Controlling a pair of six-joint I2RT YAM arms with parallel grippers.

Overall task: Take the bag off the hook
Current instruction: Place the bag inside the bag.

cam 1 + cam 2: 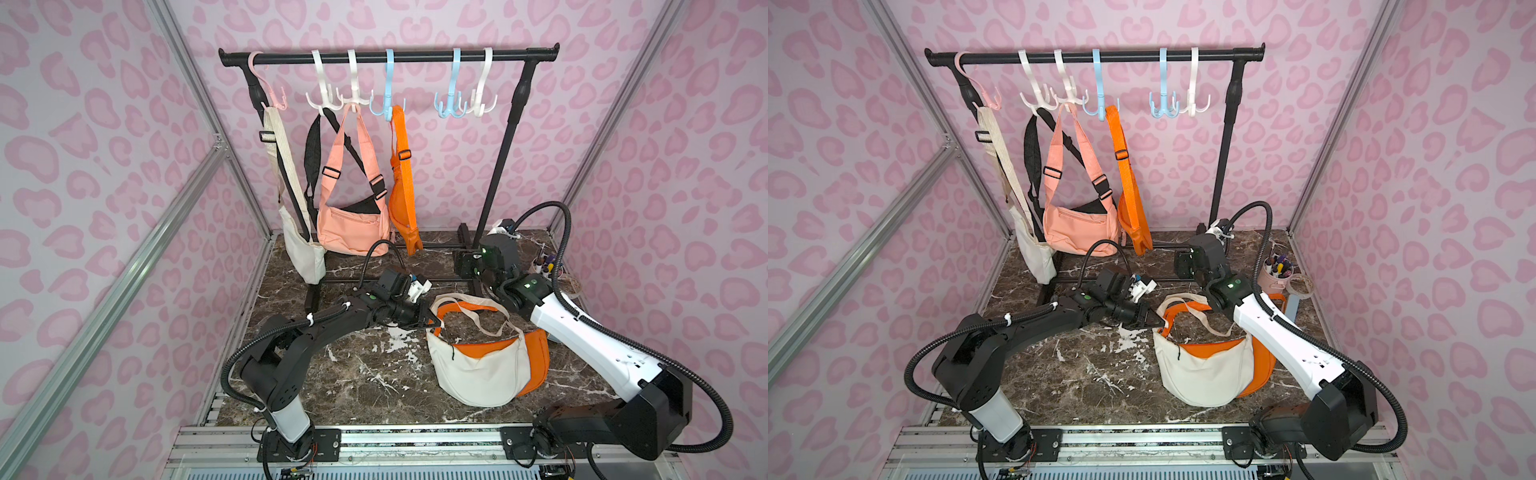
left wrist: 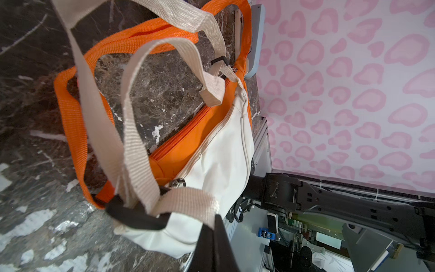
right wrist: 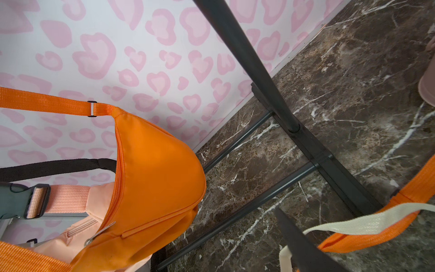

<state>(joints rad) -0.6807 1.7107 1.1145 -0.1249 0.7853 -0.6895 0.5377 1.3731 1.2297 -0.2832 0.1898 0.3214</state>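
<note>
brown marble tabletop (image 1: 353,374), watched from my remote station: the left arm rises from its base at the front edge, folds at the elbow and runs its forearm low and almost level toward the middle of the tabletop. the left gripper (image 1: 432,321) sits well above the marble with its jaws pressed together, right against the loop of the cream strap (image 1: 455,296); i cannot tell whether any webbing is caught between them. that strap belongs to a cream bag (image 1: 478,374) lying flat toward the front right corner, on top of an orange bag (image 1: 538,357) whose edge shows beneath it. the right arm climbs from the front right corner, its white link slanting toward the back edge, wrist bent so the right gripper (image 1: 459,264) points sideways at the bags on the rack (image 1: 415,56). its jaws stand spread, holding nothing; the right wrist view shows only one finger (image 3: 303,245). a hanging orange bag (image 1: 401,203) dangles by its strap from a blue hook (image 1: 388,95) along the back edge, beside a pink bag (image 1: 353,228) on a white hook (image 1: 353,89).
</note>
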